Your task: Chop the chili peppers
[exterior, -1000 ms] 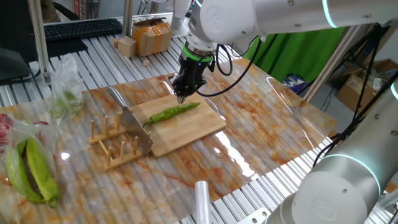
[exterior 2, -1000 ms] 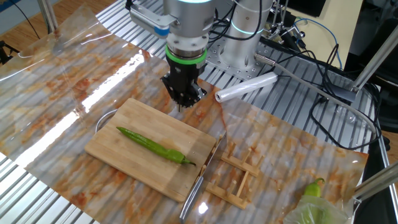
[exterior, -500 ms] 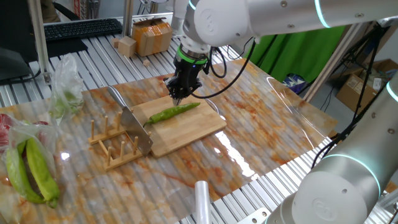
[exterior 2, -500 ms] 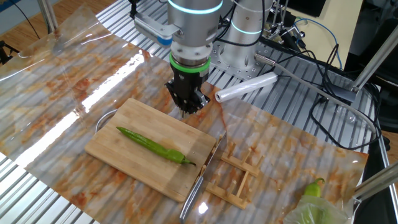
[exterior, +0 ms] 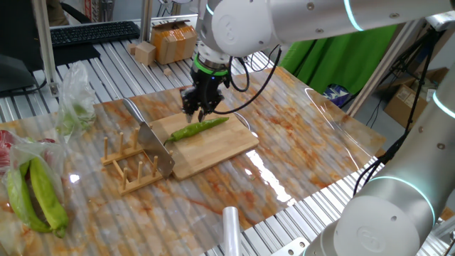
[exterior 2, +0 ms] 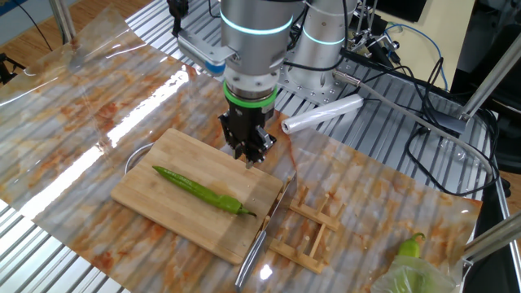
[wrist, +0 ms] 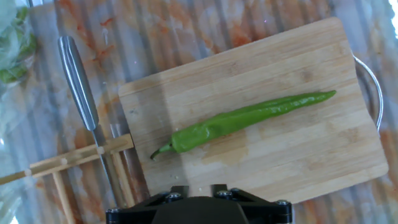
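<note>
The tool (exterior: 197,110) hangs over the far edge of the wooden cutting board (exterior: 227,146), fingers pointing down and carrying nothing; in the other fixed view the tool (exterior 2: 251,156) sits at the upper right part of the board (exterior 2: 155,191), and its fingers stand slightly apart. One chili pepper (exterior: 200,129) lies whole and uncut on the board, near the centre of one fixed view, just below and right of the tool, not touching it. In the other fixed view the chili pepper (exterior 2: 202,191) runs diagonally from centre left down toward the board's lower right corner. In the hand view the chili pepper (wrist: 239,120) crosses mid-frame, pointed tip at the right, stem end at lower centre, with the board (wrist: 323,162) beneath it and only the tool's dark body showing at the bottom edge. A knife (exterior: 151,139) rests on a wooden rack (exterior: 132,174) just left of the board in one fixed view; the hand view shows the knife (wrist: 79,93) handle at upper left, lying over the rack (wrist: 74,158). Thicker yellow-green peppers (exterior: 37,197) lie in a plastic bag at the lower left of one fixed view, well apart from the board. A roll of clear film (exterior 2: 322,112) lies on the counter (exterior 2: 98,106) to the right of the tool in the other fixed view
</note>
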Robot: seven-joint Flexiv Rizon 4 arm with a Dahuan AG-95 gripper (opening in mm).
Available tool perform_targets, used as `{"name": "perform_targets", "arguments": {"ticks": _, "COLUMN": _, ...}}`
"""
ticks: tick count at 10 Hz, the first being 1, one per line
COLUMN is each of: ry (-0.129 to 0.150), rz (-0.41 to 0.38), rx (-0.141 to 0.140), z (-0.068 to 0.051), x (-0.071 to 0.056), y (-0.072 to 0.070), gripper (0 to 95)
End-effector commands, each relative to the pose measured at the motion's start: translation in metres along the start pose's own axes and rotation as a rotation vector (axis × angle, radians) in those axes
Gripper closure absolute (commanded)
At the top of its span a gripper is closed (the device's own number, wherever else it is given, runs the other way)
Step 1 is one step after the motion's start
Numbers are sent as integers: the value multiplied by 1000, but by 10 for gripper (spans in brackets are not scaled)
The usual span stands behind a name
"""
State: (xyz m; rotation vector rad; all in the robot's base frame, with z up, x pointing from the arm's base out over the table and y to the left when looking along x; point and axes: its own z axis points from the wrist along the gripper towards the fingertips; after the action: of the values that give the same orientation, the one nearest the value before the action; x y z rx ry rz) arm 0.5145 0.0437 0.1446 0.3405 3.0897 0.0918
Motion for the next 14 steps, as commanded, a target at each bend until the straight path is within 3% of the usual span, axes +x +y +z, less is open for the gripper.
{"name": "perform_targets", "arguments": {"ticks": 1, "ry": 0, "rz": 5, "rx": -4, "z": 1, "x": -5, "y": 5, "gripper": 570}}
{"name": "perform_targets", "arguments": {"ticks": 9, "ry": 4, "rz": 47, "rx": -23, "z": 10, "x": -16, "y": 37, "gripper": 570}}
{"name": "perform_targets", "arguments": {"ticks": 14, "ry": 5, "rz": 85, "rx": -25, "z": 24, "x": -10, "y": 67, "gripper": 570}}
